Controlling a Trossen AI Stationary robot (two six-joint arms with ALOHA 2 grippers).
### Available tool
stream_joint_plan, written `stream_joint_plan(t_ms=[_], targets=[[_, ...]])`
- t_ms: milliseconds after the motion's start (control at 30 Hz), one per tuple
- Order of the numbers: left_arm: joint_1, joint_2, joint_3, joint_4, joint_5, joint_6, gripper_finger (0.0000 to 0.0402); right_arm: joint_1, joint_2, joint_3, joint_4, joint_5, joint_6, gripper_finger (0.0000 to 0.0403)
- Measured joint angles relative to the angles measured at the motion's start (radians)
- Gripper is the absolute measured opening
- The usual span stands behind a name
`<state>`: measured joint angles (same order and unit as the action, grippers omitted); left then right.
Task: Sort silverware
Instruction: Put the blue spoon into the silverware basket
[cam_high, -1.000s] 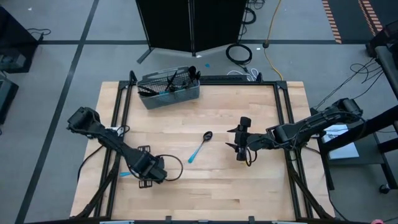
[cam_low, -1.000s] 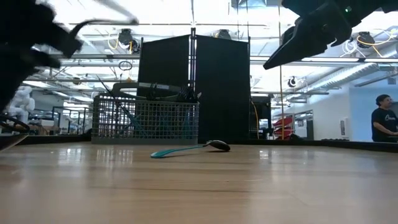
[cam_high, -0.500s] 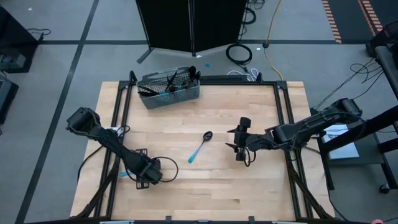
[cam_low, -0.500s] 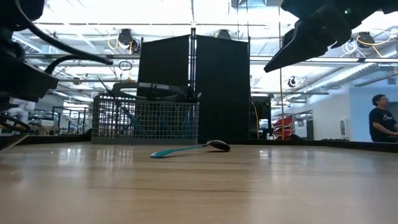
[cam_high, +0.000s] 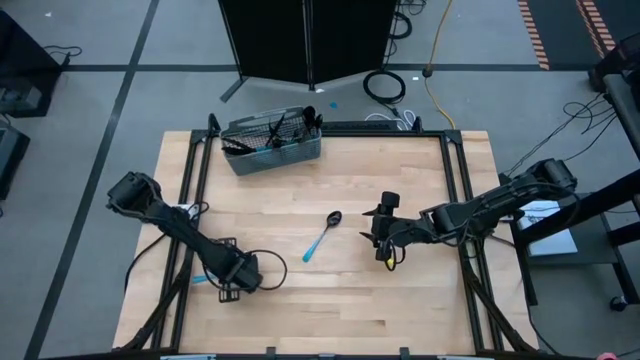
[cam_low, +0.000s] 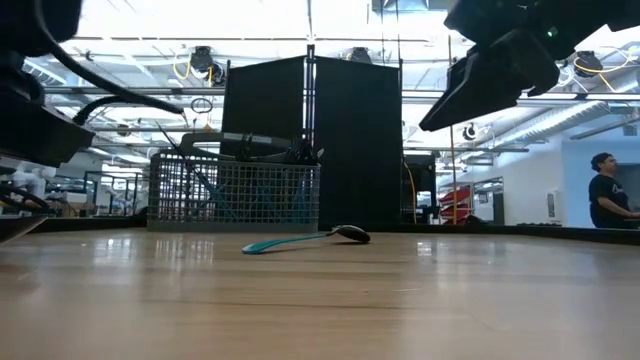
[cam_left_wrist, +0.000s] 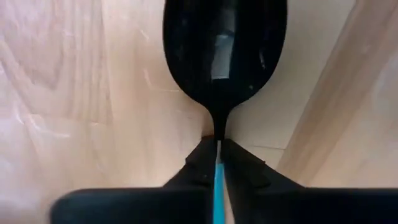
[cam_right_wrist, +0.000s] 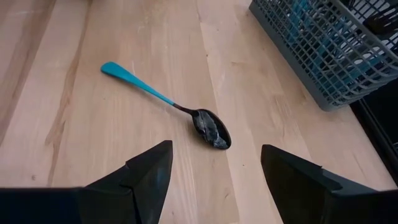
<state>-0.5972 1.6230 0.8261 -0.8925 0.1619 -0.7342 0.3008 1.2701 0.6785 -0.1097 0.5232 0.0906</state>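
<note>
A spoon with a light-blue handle and a dark bowl (cam_left_wrist: 224, 43) is near the table's left edge, and my left gripper (cam_high: 232, 283) is shut on it. The handle's end (cam_high: 200, 280) sticks out from under the arm. A second spoon (cam_high: 322, 235) lies flat on the wood mid-table, bowl toward the far side. My right gripper (cam_right_wrist: 214, 155) hovers open to the right of this spoon (cam_right_wrist: 168, 102), touching nothing. The grey mesh basket (cam_high: 272, 150) with more silverware stands at the far edge. My left gripper pinches the spoon where the blue handle meets the dark neck (cam_left_wrist: 217, 163), between its two fingertips (cam_left_wrist: 200, 163). The fingers lie along the spoon and the bowl points away past them. Whether the spoon is lifted off the wood, I cannot tell.
Black frame rails (cam_high: 190, 200) run along the table's left, right and far sides. The basket (cam_low: 235, 195) stands behind the middle spoon (cam_low: 300, 240) in the low view. A person (cam_low: 608, 195) is in the room beyond the table, far right.
My left gripper has gone down and a little toward the table's left edge, onto the spoon there. My right gripper has shifted slightly toward the table's near edge and the middle spoon, staying open. The middle spoon has not moved.
</note>
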Motion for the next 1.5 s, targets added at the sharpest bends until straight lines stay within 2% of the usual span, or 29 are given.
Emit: stream_joint_plan(t_ms=[67, 200, 333, 400, 500, 667, 767, 900, 967, 1167, 1333, 1500], targets=[[0.015, -0.007, 0.005, -0.003, 0.014, 0.029, 0.001, 0.0, 0.0, 0.0, 0.006, 0.0, -0.001, 0.0242], [0.056, -0.059, 0.025, 0.009, 0.016, 0.048, 0.001, 0.0, 0.0, 0.0, 0.008, 0.0, -0.005, 0.0242], [0.11, -0.145, 0.063, 0.013, -0.045, 0.07, 0.0004, 0.0, 0.0, 0.0, 0.009, 0.0, -0.005, 0.0242], [0.144, -0.202, 0.084, 0.029, -0.128, 0.078, 0.0003, 0.0, 0.0, 0.0, 0.008, 0.0, -0.009, 0.0242], [0.2, -0.28, 0.112, 0.121, -0.31, 0.146, 0.0003, 0.0, 0.0, 0.0, 0.008, 0.0, -0.014, 0.0242], [0.333, -0.373, 0.119, 0.476, -0.626, 0.376, 0.0002, 0.0, 0.0, 0.0, 0.011, 0.0, -0.016, 0.0242], [0.449, -0.38, 0.119, 0.724, -0.714, 0.519, 0.0002, 0.0, 0.0, 0.0, 0.026, 0.0, -0.016, 0.0242], [0.628, -0.354, 0.12, 0.995, -0.695, 0.695, 0.0002, 0.0, 0.0, 0.0, 0.026, 0.0, -0.016, 0.0242], [0.718, -0.331, 0.12, 1.064, -0.67, 0.738, 0.0002, 0.0, 0.0, 0.0, 0.025, 0.0, -0.016, 0.0242], [0.959, -0.236, 0.119, 1.295, -0.432, 0.717, 0.0002, -0.003, 0.0, 0.0, 0.023, 0.002, -0.031, 0.0242], [1.074, -0.136, 0.119, 1.368, -0.306, 0.664, 0.0002, -0.017, 0.0, 0.0, 0.022, 0.003, -0.054, 0.0242], [1.132, -0.072, 0.131, 1.418, -0.285, 0.669, 0.0001, -0.021, 0.0, 0.0, 0.016, 0.003, -0.077, 0.0242]])
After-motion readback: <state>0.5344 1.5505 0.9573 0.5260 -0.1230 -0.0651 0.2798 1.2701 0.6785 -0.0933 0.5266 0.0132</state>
